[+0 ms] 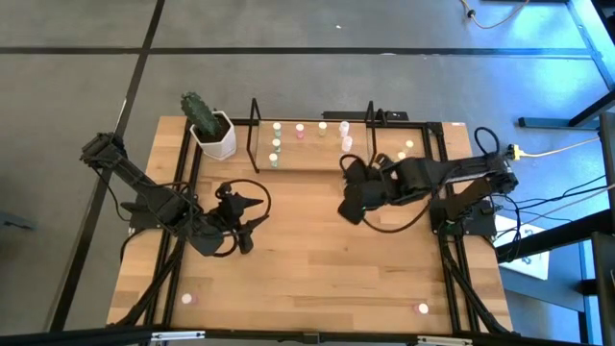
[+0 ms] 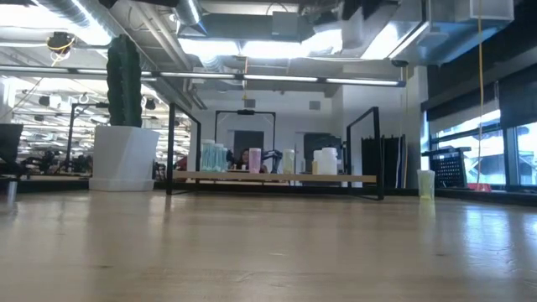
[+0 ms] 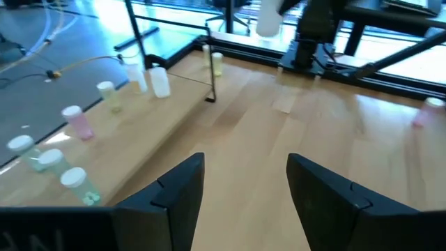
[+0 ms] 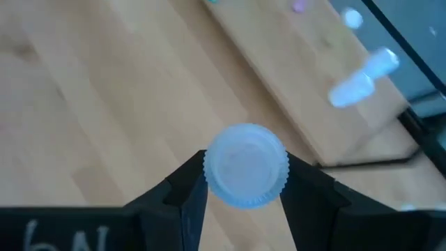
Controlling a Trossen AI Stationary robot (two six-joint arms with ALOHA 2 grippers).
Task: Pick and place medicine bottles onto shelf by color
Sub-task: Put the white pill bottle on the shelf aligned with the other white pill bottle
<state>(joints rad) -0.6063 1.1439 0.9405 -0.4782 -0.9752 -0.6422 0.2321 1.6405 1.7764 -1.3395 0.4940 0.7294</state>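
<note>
Carrying a small whitish medicine bottle with a white ribbed cap (image 4: 245, 166), the right gripper (image 1: 352, 197) is seen over the middle of the light wooden table (image 1: 317, 259), just in front of the low black wire shelf with its pale wooden floor (image 1: 307, 159); its jaws are closed on the bottle's cap, one dark finger on each side. For this step to be done well, the bottle should be kept upright and brought in over the shelf's front edge toward the two white-topped bottles (image 1: 346, 135) near the right end loop, then lowered beside them without knocking them, and released only once it stands on the floor. On the shelf, pale green-topped bottles (image 1: 276, 144) are grouped at the left end, with a pink-topped bottle (image 1: 300, 129) and a yellowish one (image 1: 322, 126) next along. Two pink-topped bottles (image 1: 186, 299) are left at the table's near edge, well apart, and a few pale ones stand right of the shelf. The left gripper (image 1: 252, 213) waits over the table's left part, jaws open and empty. A white hexagonal cactus pot (image 1: 217, 137) stands just left of the shelf.
</note>
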